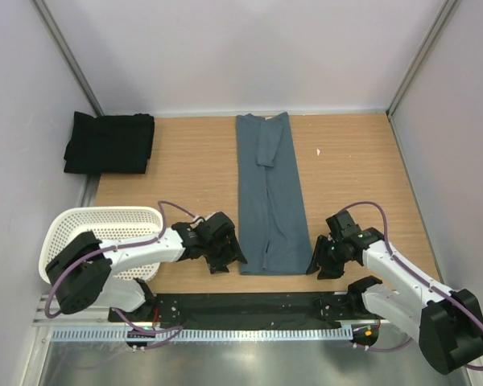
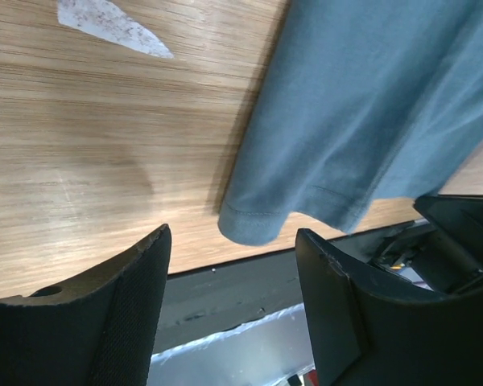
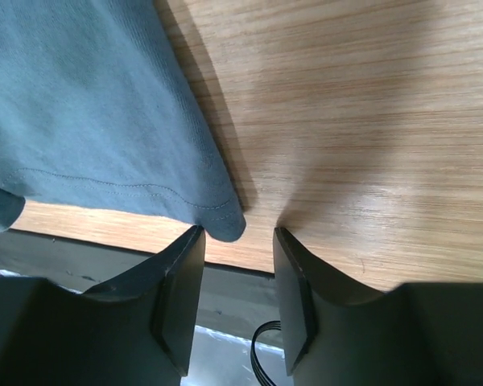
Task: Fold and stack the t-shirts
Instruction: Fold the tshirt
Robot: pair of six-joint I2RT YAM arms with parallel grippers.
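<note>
The slate blue-grey t-shirt (image 1: 268, 193) lies folded into a long strip down the middle of the wooden table, neck at the far end. The black t-shirt (image 1: 110, 142) lies folded at the far left. My left gripper (image 1: 228, 261) is open and empty just left of the blue shirt's near left corner (image 2: 253, 225). My right gripper (image 1: 315, 267) is open and empty just right of the near right corner (image 3: 224, 225); that corner sits between its fingertips in the right wrist view. Both grippers are low at the table.
A white perforated basket (image 1: 97, 233) stands at the near left, beside my left arm. A black strip and metal rail (image 1: 249, 310) run along the table's near edge. White scuffs mark the wood (image 2: 105, 20).
</note>
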